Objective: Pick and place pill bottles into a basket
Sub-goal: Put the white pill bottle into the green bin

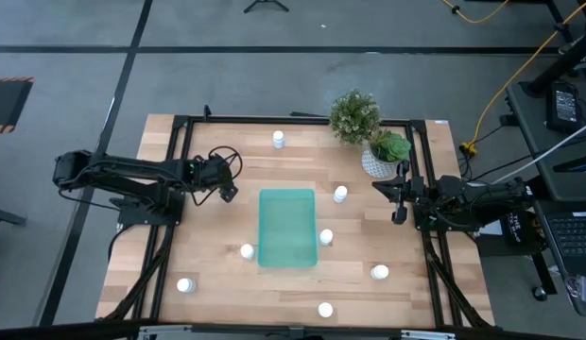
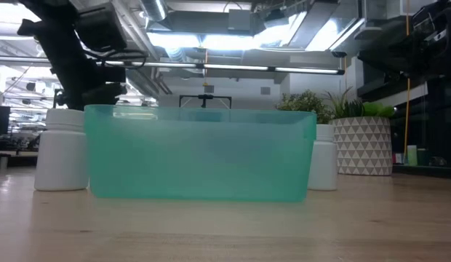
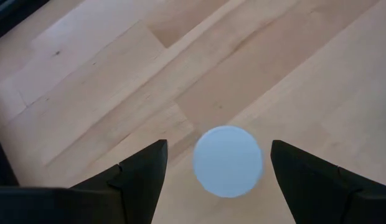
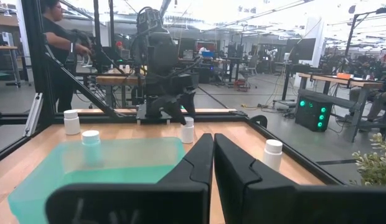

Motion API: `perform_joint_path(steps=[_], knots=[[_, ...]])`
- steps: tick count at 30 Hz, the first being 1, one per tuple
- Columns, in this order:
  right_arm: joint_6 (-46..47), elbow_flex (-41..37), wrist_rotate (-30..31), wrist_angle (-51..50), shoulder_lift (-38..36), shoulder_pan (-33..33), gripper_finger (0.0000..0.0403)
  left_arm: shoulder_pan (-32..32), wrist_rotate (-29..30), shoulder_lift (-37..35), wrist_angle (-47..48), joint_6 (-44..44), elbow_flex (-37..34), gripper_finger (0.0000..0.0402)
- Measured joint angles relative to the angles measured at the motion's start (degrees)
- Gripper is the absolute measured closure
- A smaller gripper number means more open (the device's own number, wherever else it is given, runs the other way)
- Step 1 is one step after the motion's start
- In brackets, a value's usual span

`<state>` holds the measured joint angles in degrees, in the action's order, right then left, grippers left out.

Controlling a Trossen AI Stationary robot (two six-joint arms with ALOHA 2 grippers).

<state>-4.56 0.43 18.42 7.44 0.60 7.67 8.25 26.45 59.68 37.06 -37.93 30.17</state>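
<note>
I had the left end effector (image 3: 218, 180) poised over one pill bottle (image 3: 228, 161) on the counter (image 3: 87, 74), fingers spread either side of its white cap, just left of the teal basket (image 1: 287, 228). My judgement was to drop straight down, keep the cap centred, and close low on the body. The right end effector (image 4: 213, 155) waited with its fingers together, beside the plant pot (image 1: 376, 162).

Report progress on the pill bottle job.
Done: nothing; the basket looks empty. In hand: the left gripper is open over a bottle, not yet gripping it. Left: all the bottles, such as one beside the basket. The right gripper waits shut at the right edge.
</note>
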Motion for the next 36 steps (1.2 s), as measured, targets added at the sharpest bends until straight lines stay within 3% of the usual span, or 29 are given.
perform_joint_path(steps=[11,32,36], knots=[[0.0,-0.01,0.0,-0.02,0.0,0.01,0.0384,0.15,-0.52,4.42,-0.34,1.96,0.0,0.0123],[-0.17,0.0,-0.01,-0.02,0.02,0.01,0.0384,0.15,-0.87,3.19,-1.1,3.26,0.0,0.0124],[-0.17,0.0,0.0,-0.02,0.02,0.01,0.0384,0.15,-0.89,3.19,-1.09,3.25,0.0,0.014]])
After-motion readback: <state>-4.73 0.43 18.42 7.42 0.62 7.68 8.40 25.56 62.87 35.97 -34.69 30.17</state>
